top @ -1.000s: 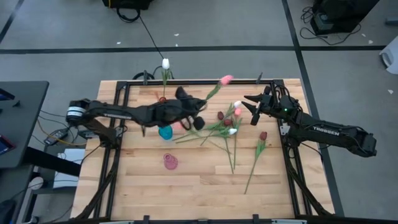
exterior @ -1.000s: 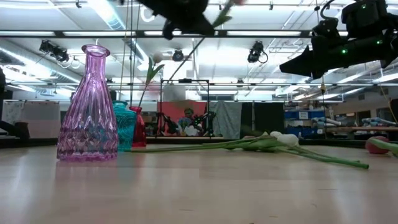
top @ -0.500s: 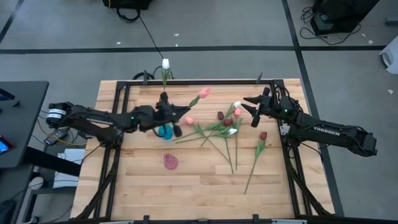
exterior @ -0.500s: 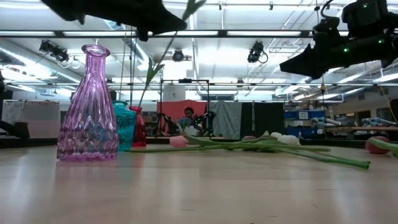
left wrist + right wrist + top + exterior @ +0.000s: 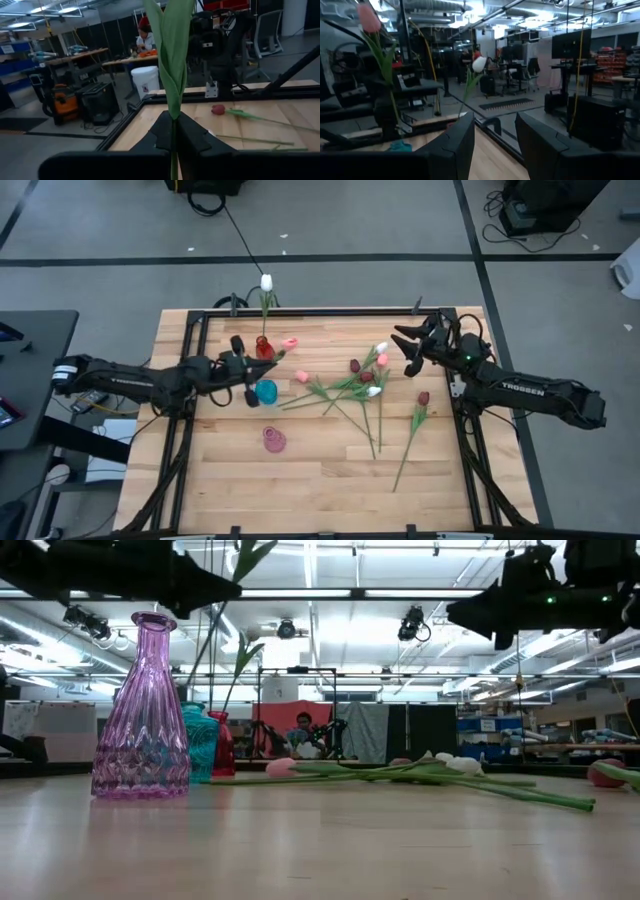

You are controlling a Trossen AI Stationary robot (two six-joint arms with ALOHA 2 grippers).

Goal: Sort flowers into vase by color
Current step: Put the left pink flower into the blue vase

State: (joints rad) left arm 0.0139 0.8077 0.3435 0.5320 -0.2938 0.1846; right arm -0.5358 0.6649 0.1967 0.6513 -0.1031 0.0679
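Since the sorting is mid-course, the pale wooden plank surface carries most stock loose: a heap of artificial tulips with thin green stems lies at centre, awaiting pick-up. Left arm: jaws of the left gripper clamped on the stem of a pink-headed tulip, held upright above the vases, apparently for lowering. Right gripper: jaws apart, empty, raised near the heap. Tall pink ribbed glass vase: empty. Teal glass vase: empty. Small red glass vase: holds one white tulip.
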